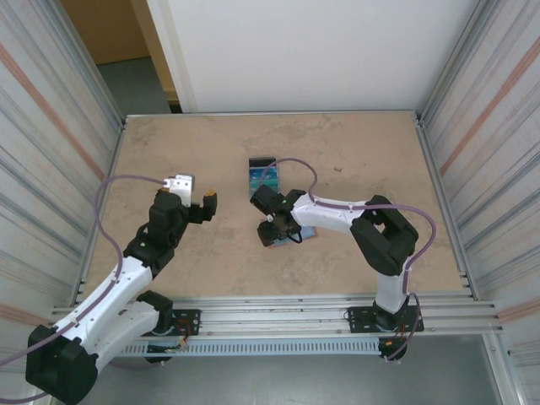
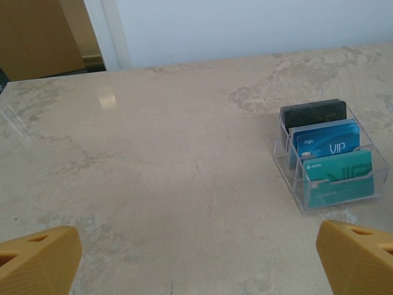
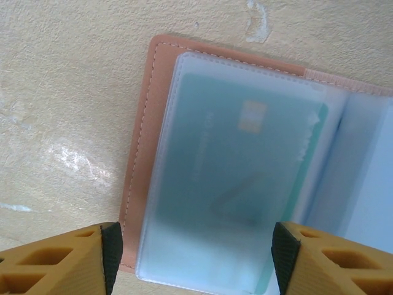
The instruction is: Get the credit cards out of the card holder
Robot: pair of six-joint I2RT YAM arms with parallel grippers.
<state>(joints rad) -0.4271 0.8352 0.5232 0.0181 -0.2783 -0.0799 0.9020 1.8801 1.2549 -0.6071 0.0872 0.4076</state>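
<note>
The card holder (image 3: 142,135) lies open on the table, a reddish-brown leather wallet with pale blue clear pockets. A teal credit card (image 3: 239,166) sits inside the nearest pocket. My right gripper (image 3: 198,258) hovers close above it, open, its fingers straddling that pocket's lower edge. In the top view the right gripper (image 1: 277,228) covers most of the wallet (image 1: 304,232). My left gripper (image 1: 196,197) hangs open over bare table to the left, holding nothing. In the left wrist view the left gripper (image 2: 198,246) faces black (image 2: 314,114), blue (image 2: 325,142) and teal (image 2: 341,175) cards.
Those three cards stand upright in a clear plastic tray (image 2: 279,153), which sits behind the wallet near the table's middle (image 1: 262,175). Corrugated metal walls (image 1: 51,152) close in both sides, and a rail (image 1: 278,305) runs along the near edge.
</note>
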